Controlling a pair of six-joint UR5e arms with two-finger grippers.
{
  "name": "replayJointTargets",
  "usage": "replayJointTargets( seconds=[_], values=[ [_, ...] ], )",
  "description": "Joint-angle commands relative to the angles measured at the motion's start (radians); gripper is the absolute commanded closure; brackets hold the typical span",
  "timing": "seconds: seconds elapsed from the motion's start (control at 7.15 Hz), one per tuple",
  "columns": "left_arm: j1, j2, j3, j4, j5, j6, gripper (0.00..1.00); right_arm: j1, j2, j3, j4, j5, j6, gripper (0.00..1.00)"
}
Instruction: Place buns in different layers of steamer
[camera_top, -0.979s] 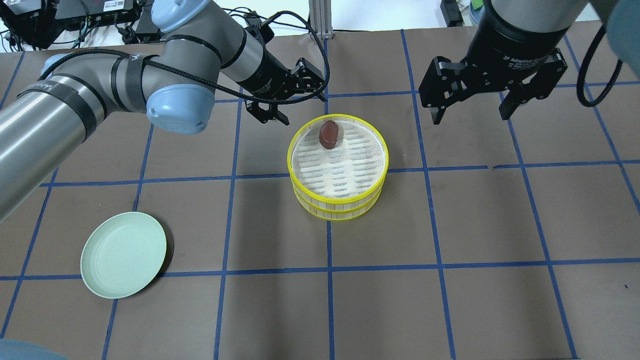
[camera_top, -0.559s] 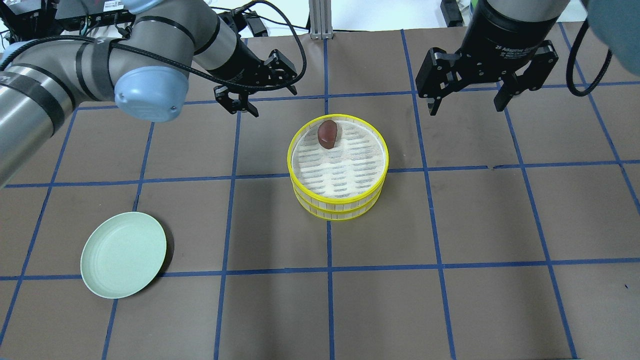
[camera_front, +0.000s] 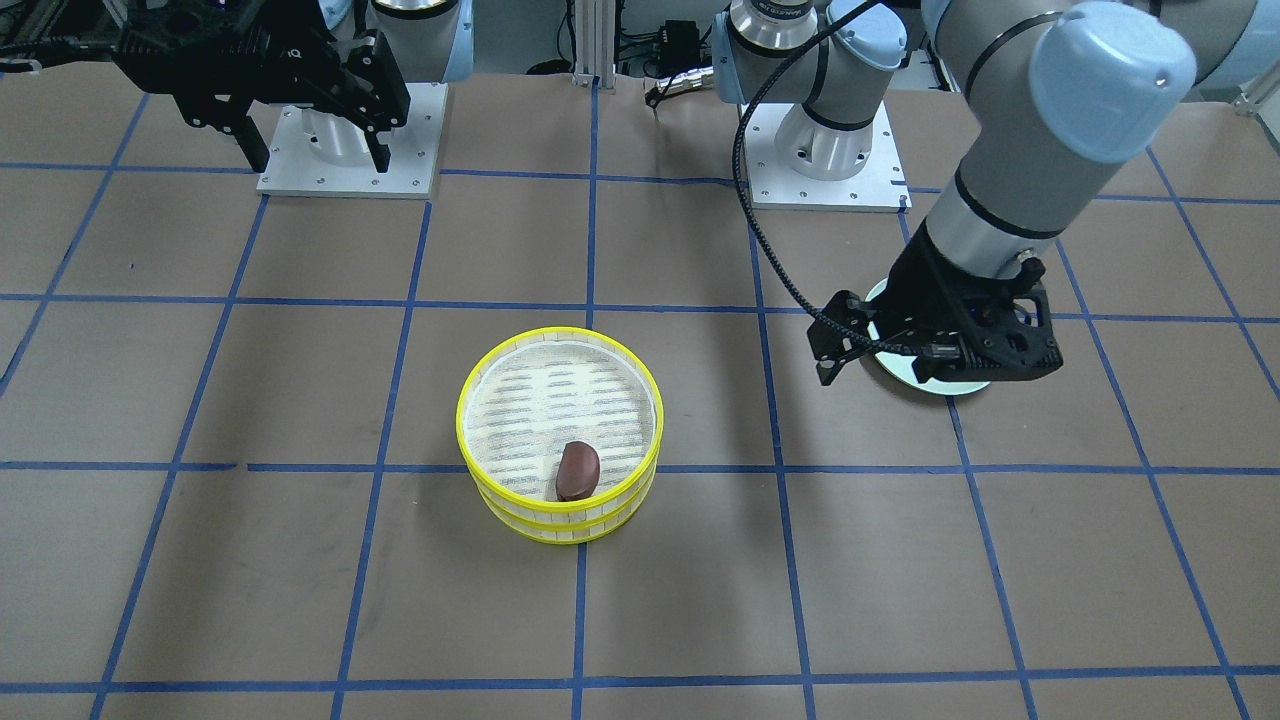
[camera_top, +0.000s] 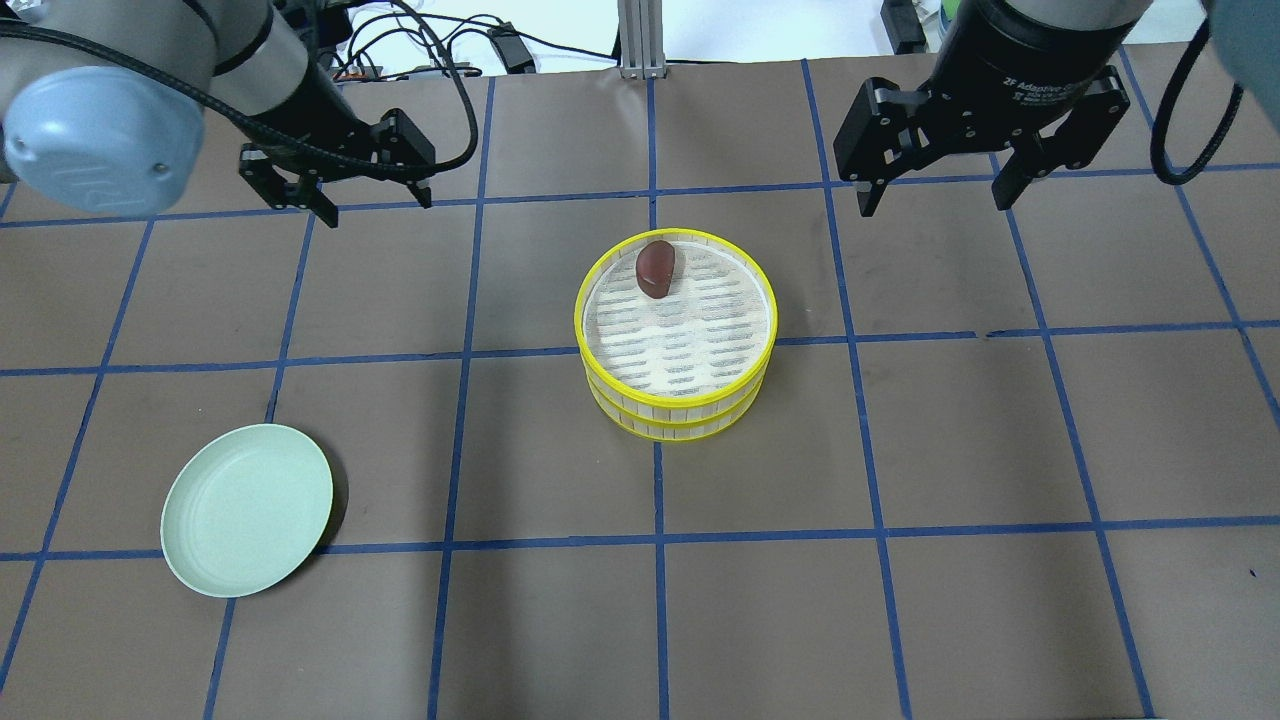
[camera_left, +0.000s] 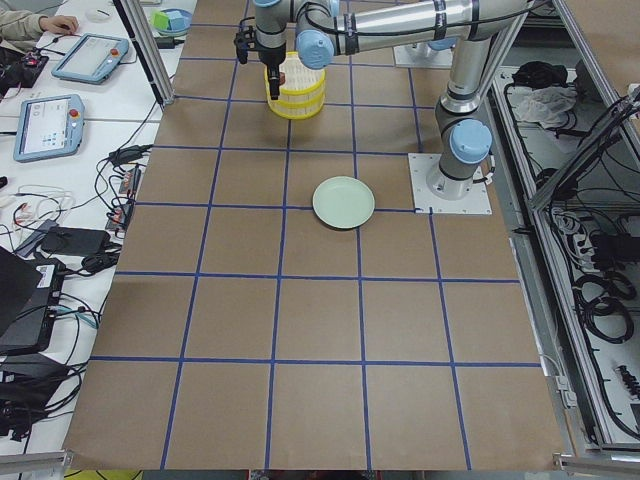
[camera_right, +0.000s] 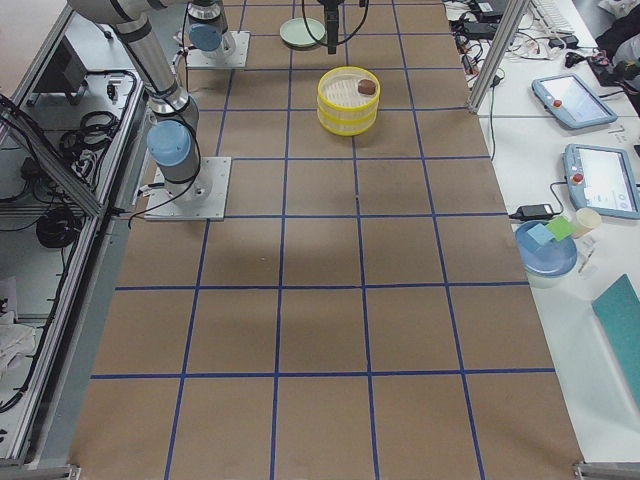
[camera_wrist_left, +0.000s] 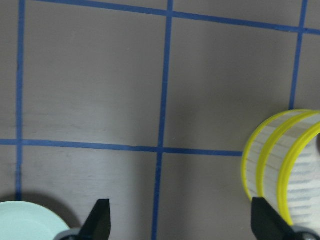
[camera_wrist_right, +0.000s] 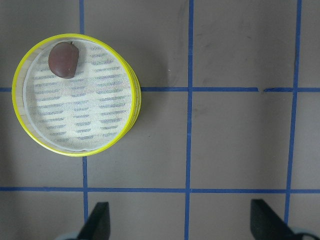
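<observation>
The left gripper (camera_top: 362, 197) hangs with its jaws spread and nothing between them. A second ago it sat just off the far-left rim of the steamer. It has since drawn away to the left, well apart from the stack. The right gripper (camera_top: 935, 195), also spread and empty, has hardly moved and hovers off to the far right of the steamer.

The dark reddish-brown bun (camera_top: 655, 268) lies in the upper layer (camera_top: 588, 300), against its far rim, exactly where it was a second ago. That layer sits squarely on the lower layer (camera_top: 690, 432). Released and left alone, this bun looks placed. The pale bun shows in no view; it may be under the top tray, but that cannot be confirmed. If it is, the task is likely finished and the arms are clearing out.

The light green plate (camera_top: 247, 510) rests near-left, unmoved.

The table (camera_top: 900, 600) is covered in brown paper marked into squares by blue tape lines (camera_top: 658, 560). Beside it stand white benches with teach pendants (camera_left: 45, 128) and loose cables (camera_left: 130, 180).
</observation>
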Motion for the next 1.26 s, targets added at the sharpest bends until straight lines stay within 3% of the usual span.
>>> replayJointTargets(
  seconds=[0.0, 0.28, 0.56, 1.12],
  values=[
    [0.026, 0.067, -0.001, -0.095, 0.098, 0.105, 0.00, 0.000, 0.000, 0.008, -0.012, -0.003, -0.002, 0.00],
    [0.014, 0.125, -0.016, -0.124, 0.084, 0.103, 0.00, 0.000, 0.000, 0.008, -0.012, -0.009, -0.004, 0.00],
    [0.011, 0.142, -0.022, -0.128, 0.040, 0.093, 0.00, 0.000, 0.000, 0.012, -0.012, -0.003, -0.004, 0.00],
    [0.043, 0.152, -0.033, -0.135, 0.039, 0.106, 0.00, 0.001, 0.002, 0.014, -0.021, 0.003, -0.004, 0.00]
  ],
)
